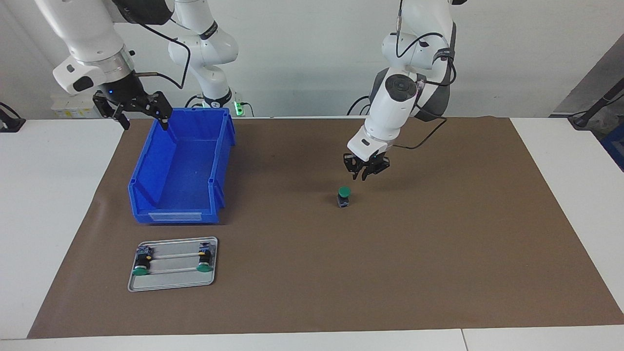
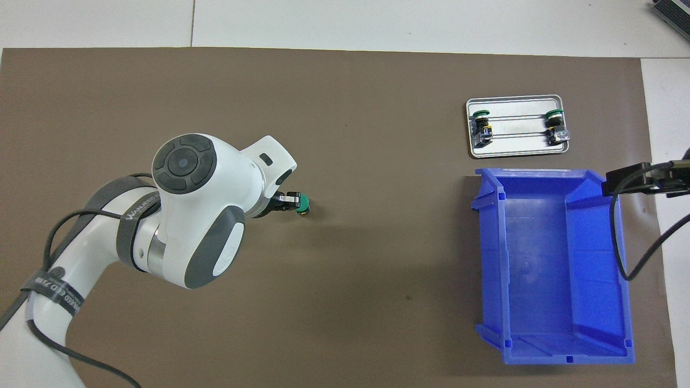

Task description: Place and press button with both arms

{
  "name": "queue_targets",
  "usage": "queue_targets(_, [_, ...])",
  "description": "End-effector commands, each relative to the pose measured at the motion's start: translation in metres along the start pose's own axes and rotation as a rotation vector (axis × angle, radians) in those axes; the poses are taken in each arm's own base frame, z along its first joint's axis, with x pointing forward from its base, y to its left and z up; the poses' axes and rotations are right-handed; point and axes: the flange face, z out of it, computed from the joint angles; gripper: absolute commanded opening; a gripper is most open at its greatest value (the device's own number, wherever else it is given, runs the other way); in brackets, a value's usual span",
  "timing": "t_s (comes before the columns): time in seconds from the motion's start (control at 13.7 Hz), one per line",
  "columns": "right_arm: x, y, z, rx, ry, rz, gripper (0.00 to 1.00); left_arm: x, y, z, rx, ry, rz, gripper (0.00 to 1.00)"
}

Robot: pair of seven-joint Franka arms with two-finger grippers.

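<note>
A green-capped button (image 1: 344,196) stands upright on the brown mat, cap up, near the middle of the table; it also shows in the overhead view (image 2: 303,203). My left gripper (image 1: 365,171) hangs open and empty just above it, slightly toward the left arm's end, not touching; only part of it shows in the overhead view (image 2: 288,200). My right gripper (image 1: 145,122) is open and empty, raised over the blue bin's rim at the right arm's end (image 2: 644,179). Two more buttons (image 1: 141,263) (image 1: 204,261) lie on a metal tray.
The blue bin (image 1: 146,168) (image 2: 625,258) stands open toward the right arm's end. The metal tray (image 1: 173,285) (image 2: 515,152) lies just farther from the robots than the bin. The brown mat (image 1: 438,253) covers most of the table.
</note>
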Motion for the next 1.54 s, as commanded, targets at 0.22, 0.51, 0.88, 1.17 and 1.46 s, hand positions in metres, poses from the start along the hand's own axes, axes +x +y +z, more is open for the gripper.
queue_targets(0.22, [-0.007, 0.0, -0.001, 0.014, 0.005, -0.003, 1.0, -0.01, 0.004, 0.003, -0.007, 0.076, 0.002, 0.17])
queue_targets(0.51, [-0.007, 0.0, -0.001, 0.014, 0.005, -0.005, 1.0, -0.014, 0.022, 0.026, -0.01, 0.079, 0.035, 0.17])
queue_targets(0.88, [-0.007, 0.0, -0.001, 0.014, 0.005, -0.005, 1.0, -0.017, 0.03, 0.042, -0.005, 0.067, 0.05, 0.17])
queue_targets(1.17, [-0.007, 0.0, -0.001, 0.014, 0.005, -0.005, 1.0, -0.013, 0.033, 0.049, -0.014, 0.091, 0.055, 0.18])
queue_targets(1.46, [-0.007, 0.0, -0.001, 0.014, 0.005, -0.005, 1.0, -0.008, 0.031, 0.05, -0.022, 0.116, 0.07, 0.17])
